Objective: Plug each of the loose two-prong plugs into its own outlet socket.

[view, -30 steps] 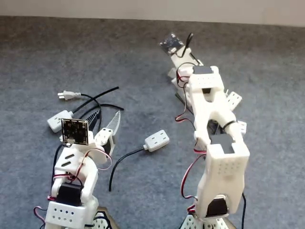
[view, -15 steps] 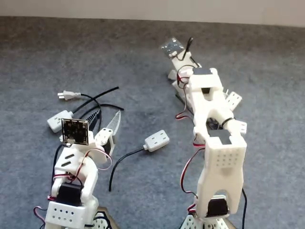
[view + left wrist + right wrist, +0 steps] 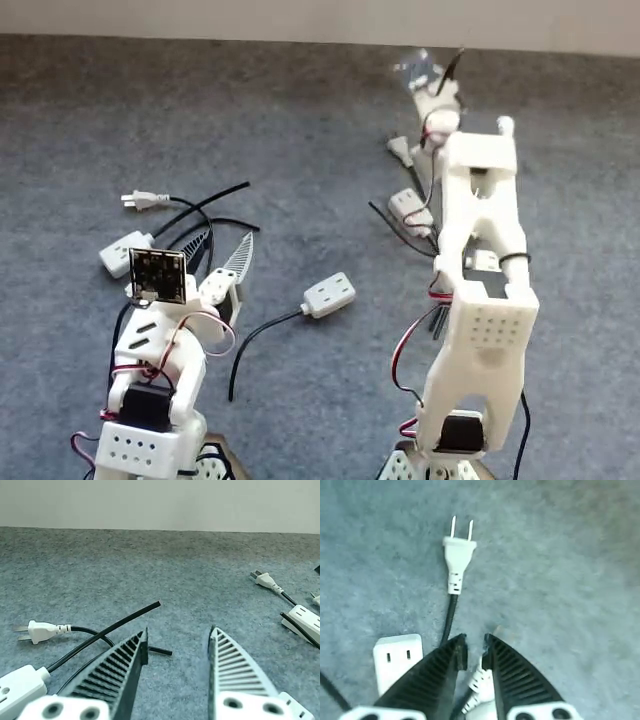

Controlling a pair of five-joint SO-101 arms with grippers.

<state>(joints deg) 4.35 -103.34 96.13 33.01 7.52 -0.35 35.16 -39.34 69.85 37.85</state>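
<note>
Judging outward from the near edge, trouble begins at the left gripper [image 3: 178, 632]: its jaws stand wide with nothing between them, just beside black cords [image 3: 107, 634] and a socket block [image 3: 125, 252], so no outlet is steadied. A loose plug [image 3: 145, 200] lies a little beyond that block. Next out, the middle socket [image 3: 330, 295] rests on the grey carpet [image 3: 300, 120] (nothing holds it down), and I expect it would skid from a pushed plug rather than take the prongs. Farthest, the right gripper [image 3: 475, 637] has its jaws drawn narrow but empty above a plug [image 3: 480, 682], whose white ribbed neck shows in the gap. Its prongs are hidden, so lining them up with slots is guesswork. A second plug [image 3: 459, 550] lies just ahead, prongs pointing away, and a far socket [image 3: 397, 660] sits just beside the jaws; either could be nudged.

The left arm [image 3: 160, 350] is folded low near its base. The right arm [image 3: 480, 230] is stretched far out, wrist bent down toward the carpet.
</note>
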